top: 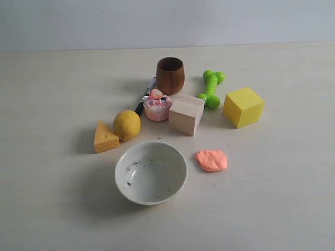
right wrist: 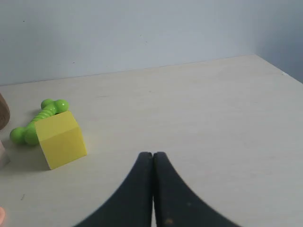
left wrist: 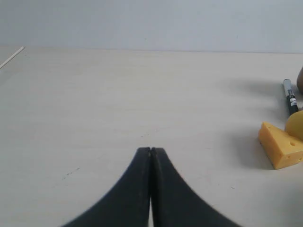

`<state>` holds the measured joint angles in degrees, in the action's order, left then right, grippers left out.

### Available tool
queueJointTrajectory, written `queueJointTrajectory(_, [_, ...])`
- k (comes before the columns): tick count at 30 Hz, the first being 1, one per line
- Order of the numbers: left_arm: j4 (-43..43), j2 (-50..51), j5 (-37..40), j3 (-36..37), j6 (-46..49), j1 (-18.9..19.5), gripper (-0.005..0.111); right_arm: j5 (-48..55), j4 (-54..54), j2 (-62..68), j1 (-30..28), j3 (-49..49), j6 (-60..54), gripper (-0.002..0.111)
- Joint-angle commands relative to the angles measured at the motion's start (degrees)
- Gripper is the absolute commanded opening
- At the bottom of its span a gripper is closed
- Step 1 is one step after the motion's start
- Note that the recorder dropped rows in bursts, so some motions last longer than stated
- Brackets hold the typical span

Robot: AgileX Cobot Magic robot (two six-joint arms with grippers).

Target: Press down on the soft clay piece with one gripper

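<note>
The soft clay piece, a flat salmon-orange blob, lies on the pale table just right of the white bowl. A sliver of it shows at the edge of the right wrist view. Neither arm appears in the exterior view. My left gripper is shut with its black fingertips pressed together, empty, over bare table beside the cheese wedge. My right gripper is also shut and empty, over bare table beside the yellow cube.
Behind the clay stand a wooden block, a yellow cube, a green dumbbell toy, a brown wooden cup, a pink-white cupcake toy, a black marker, a lemon and a cheese wedge.
</note>
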<state>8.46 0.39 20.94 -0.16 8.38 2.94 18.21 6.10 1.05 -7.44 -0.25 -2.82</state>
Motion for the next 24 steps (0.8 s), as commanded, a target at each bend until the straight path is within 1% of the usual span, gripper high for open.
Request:
queueJointTrajectory(1, [0.5, -0.4, -0.4, 0.2, 0.1, -0.2, 0.000, -0.3, -0.1, -0.4, -0.2, 0.2, -0.1, 0.001])
queueJointTrajectory(21, [0.5, -0.4, -0.4, 0.2, 0.1, -0.2, 0.000, -0.3, -0.1, -0.4, -0.2, 0.2, -0.1, 0.001])
queueJointTrajectory(24, [0.5, -0.4, -0.4, 0.2, 0.1, -0.2, 0.000, -2.5, -0.1, -0.4, -0.2, 0.2, -0.1, 0.001])
